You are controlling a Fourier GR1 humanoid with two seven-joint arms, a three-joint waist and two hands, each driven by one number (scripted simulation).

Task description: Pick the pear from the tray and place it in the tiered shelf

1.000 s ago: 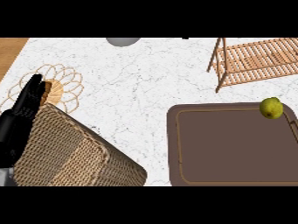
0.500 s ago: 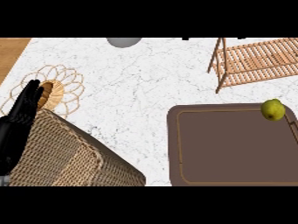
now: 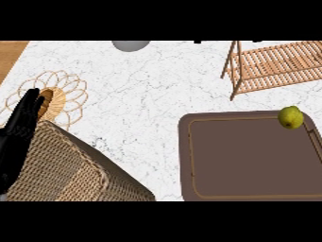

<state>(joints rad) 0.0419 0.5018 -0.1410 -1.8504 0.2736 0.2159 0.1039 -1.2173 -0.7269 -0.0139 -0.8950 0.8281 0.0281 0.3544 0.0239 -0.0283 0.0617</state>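
Small yellow-green pear (image 3: 291,117) lies in the far right corner of the dark brown rectangular tray (image 3: 185,160), near the slatted wooden tiered shelf (image 3: 282,64). The black left hand (image 3: 20,125) rests at the view's left, fingers straight and holding nothing, beside a woven wicker basket (image 3: 65,170). The right hand is unseen. Risk: the rim may crowd the fingers, letting the pear roll aside.

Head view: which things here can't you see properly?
- Right hand: nowhere in the head view.
- Tiered shelf: right end cut off by the view's edge.
- Grey round object: cut off at the top edge, unidentifiable.
- Wicker basket: cut off at the bottom edge.
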